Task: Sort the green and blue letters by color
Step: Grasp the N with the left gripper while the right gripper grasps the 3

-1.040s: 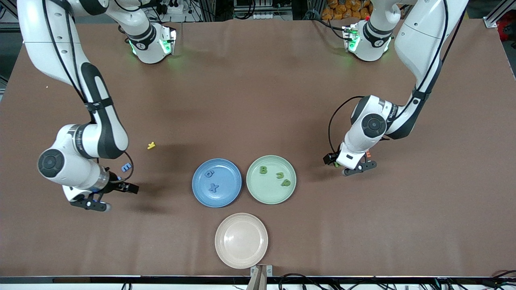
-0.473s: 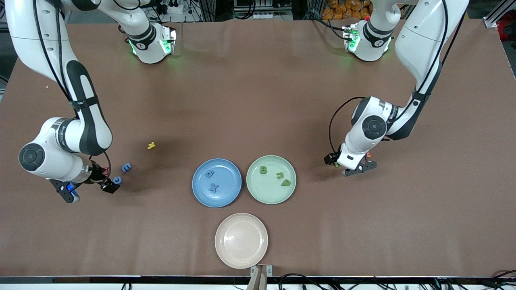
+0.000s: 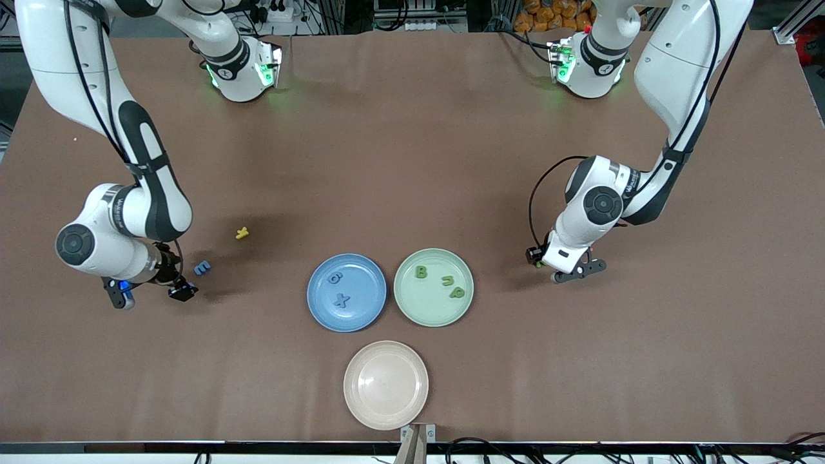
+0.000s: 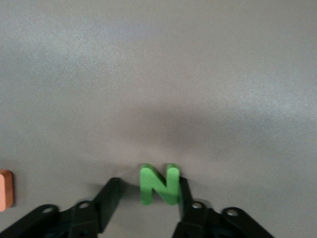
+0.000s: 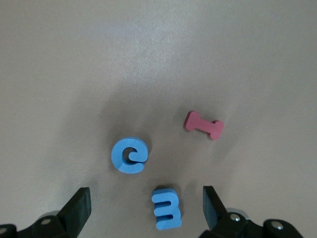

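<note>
Brown table [image 3: 412, 161]: my left gripper [image 4: 149, 188], three o'clock of the green plate [image 3: 425, 310], fingers apart around green N [image 4: 158, 184]. My right gripper [image 5: 146, 197], nine o'clock of the blue plate [image 3: 362, 283], gapes wide over blue e [image 5: 130, 155] and m [image 5: 166, 209].

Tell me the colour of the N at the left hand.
Green; the N shows best in the left wrist view.

A wide table [image 3: 412, 161] covered in a matte brown sheet fills nearly the whole front view, lit evenly from above with soft shadows. Along its edge farthest from the front camera stand metal frames, cables [image 3: 399, 16] and a heap of orange items [image 3: 551, 13]. More cables [image 3: 490, 444] trail along the nearest edge.
</note>
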Robot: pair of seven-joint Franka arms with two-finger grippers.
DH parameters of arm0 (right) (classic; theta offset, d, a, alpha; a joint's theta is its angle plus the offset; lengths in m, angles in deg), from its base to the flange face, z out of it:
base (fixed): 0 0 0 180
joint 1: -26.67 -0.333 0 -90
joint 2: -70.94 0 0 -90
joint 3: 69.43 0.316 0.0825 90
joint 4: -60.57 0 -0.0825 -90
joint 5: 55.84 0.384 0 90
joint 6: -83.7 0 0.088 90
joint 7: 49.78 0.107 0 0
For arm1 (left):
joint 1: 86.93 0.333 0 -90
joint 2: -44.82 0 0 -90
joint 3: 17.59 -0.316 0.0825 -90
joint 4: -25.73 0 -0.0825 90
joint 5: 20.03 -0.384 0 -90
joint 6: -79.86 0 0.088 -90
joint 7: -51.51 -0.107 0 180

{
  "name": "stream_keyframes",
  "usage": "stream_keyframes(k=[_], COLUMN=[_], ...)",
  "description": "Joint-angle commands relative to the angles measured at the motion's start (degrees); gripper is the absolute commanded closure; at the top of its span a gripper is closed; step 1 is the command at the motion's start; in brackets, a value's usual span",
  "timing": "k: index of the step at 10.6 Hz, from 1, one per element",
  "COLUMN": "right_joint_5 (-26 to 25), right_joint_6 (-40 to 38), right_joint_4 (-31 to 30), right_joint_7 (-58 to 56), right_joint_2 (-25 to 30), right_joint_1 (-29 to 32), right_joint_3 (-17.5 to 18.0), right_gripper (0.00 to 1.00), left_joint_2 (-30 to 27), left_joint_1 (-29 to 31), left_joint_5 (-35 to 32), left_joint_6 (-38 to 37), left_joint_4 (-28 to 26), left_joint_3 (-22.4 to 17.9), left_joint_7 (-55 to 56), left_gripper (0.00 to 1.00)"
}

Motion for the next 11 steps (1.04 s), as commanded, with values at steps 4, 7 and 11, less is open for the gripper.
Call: stream_keyframes(k=[4, 7, 11], right_joint_5=[-0.7, -0.6, -0.6], right_joint_6=[6.1, 6.5, 6.9], right_joint_4=[-8.2, -9.4, -9.9], right_joint_7=[2.1, 1.8, 1.0], right_joint_2=[3.6, 3.6, 3.7], right_joint_1=[-1.2, -1.1, -1.0], right_joint_3=[0.8, 1.8, 2.3], right_gripper=[0.26, 0.71, 0.99], left_joint_2=[0.9, 0.7, 3.0], left_joint_1=[0.3, -0.3, -3.5], left_joint_5=[-1.6, -1.4, -0.9], left_joint_6=[0.5, 0.5, 0.5], left_joint_4=[3.1, 5.1, 10.6], left_joint_3=[0.5, 0.7, 0.9], left_joint_7=[0.4, 4.9, 11.6], left_gripper=[1.0, 1.0, 1.0])
